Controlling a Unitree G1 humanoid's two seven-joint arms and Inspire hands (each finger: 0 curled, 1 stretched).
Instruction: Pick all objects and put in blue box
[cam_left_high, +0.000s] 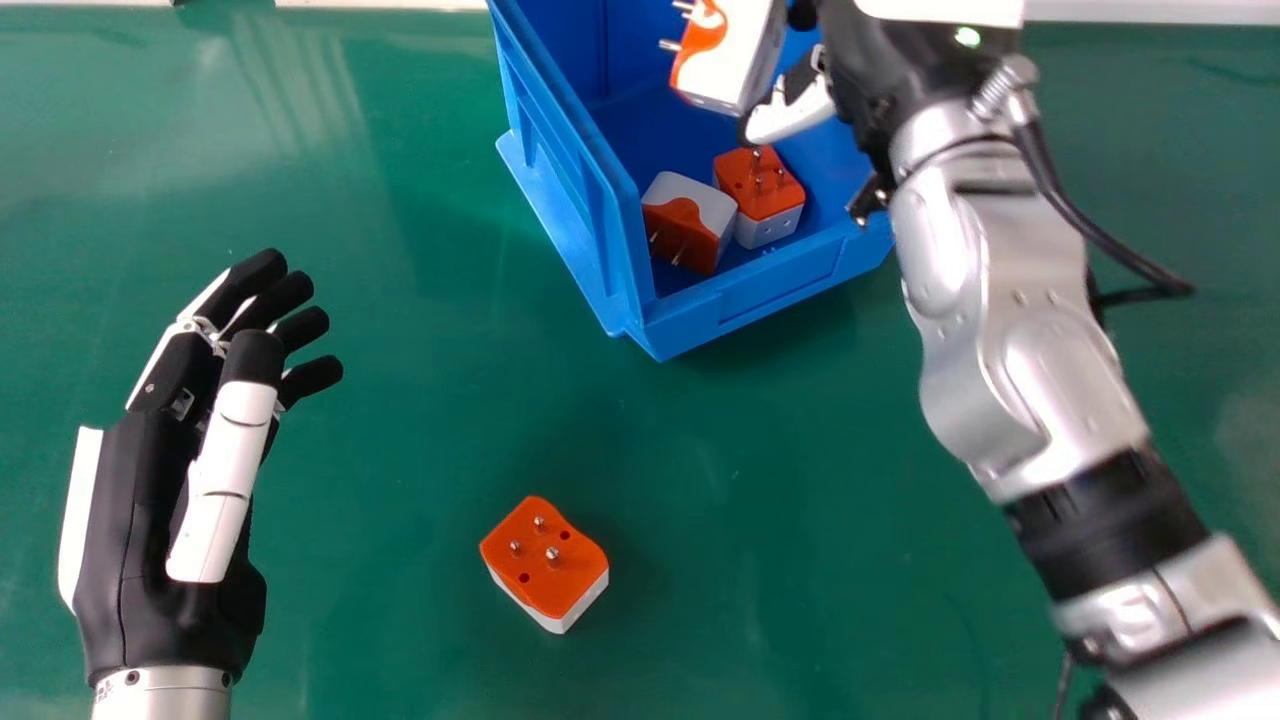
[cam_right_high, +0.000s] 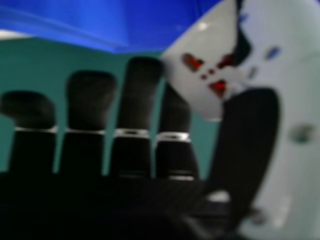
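Green tabletop (cam_left_high: 400, 430), glossy, pale streaky reflections toward its far left. Off-white strip (cam_left_high: 1150, 10) runs along the far edge. Small dark piece (cam_left_high: 178, 2) at that edge, far left, mostly cut off by the frame, can't ID it.

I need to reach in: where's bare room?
Bare tabletop lies between the left hand and the loose plug adapter, and between that adapter and the blue box. It's crowded at the box: two adapters inside, the right hand holding another above.
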